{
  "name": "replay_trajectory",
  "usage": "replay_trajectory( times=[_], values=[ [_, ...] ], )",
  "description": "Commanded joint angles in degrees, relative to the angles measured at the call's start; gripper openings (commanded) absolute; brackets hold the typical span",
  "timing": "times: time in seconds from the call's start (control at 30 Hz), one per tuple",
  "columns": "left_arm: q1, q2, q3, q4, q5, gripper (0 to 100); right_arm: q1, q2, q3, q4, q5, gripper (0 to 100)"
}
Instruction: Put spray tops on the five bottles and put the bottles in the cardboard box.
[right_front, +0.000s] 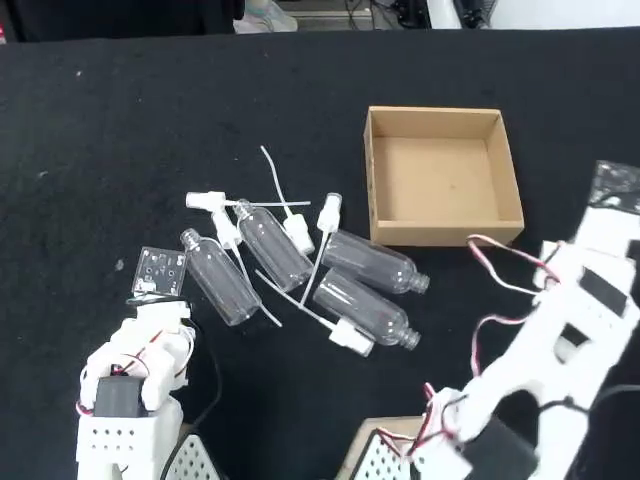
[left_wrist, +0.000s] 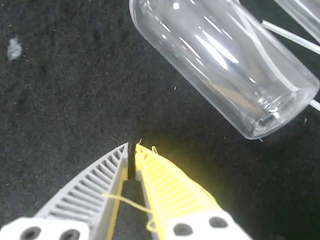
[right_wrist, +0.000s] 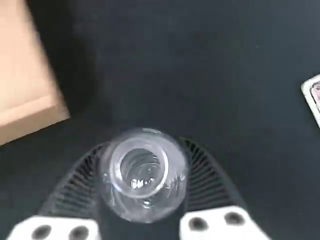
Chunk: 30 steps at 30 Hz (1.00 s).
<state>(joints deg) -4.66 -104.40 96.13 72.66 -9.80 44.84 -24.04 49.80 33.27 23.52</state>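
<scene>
left claw (left_wrist: 131, 150) closed on nothing, near a clear bottle (left_wrist: 220, 65) lying on the black worktop (left_wrist: 60, 90); right claw (right_wrist: 144, 150) grips a topless bottle (right_wrist: 143, 172), mouth toward its camera, near the cardboard box (right_wrist: 25, 90); loose spray tops (right_front: 298, 232) lie among the lying bottles.

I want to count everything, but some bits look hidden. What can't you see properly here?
Held bottle in the right claw: right wrist view looks down its neck, which hides its body.
Lying bottle by the left claw: left wrist view, edge cuts off one end.
Cardboard box: right wrist view, mostly cut off by the edge.
Spray tops: high view, crossing tubes too small to sort.
</scene>
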Motion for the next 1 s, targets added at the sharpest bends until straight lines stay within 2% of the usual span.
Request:
replay_trajectory(
  times=[0.0,0.4,0.53,0.97],
  values=[
    [-0.04,-0.44,1.27,0.44,-0.35,3,3.16,4.26,-3.47,-6.86,-0.35,1.1],
    [-0.04,-0.44,1.27,0.44,-0.35,3,0.62,7.52,-4.35,-14.59,-14.59,1.1],
    [-0.04,-0.44,1.27,0.44,-0.35,3,0.09,7.34,-2.07,-18.11,-15.74,1.1],
    [-0.04,-0.44,1.27,0.44,-0.35,3,-1.14,7.52,3.12,-18.29,-15.56,1.5]
  ],
)
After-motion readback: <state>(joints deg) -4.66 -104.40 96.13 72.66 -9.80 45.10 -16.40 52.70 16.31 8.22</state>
